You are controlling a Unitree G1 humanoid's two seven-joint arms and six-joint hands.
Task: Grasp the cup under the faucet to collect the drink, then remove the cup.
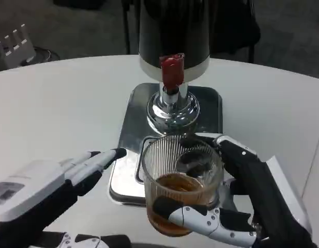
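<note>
Fingers of my right hand, black and white, wrap the ribbed glass cup from its far side and across its lower front, so that this hand grips the cup. Head view: the cup is held upright in the lower centre, just in front of the chrome faucet, and holds amber drink in its lower part, about a third of its height; its base is lifted well off the tray. Behind it rises the dark dispenser, with a red tap lever set above the faucet. Dispenser and faucet stand on a silver drip tray, which lies on the white table. My left hand lies at the lower left, its fingers extended side by side and holding nothing; its dark fingertips reach the left edge of the tray, just beside the cup but apart from it. A white rack-like object sits off the table at the upper left.
</note>
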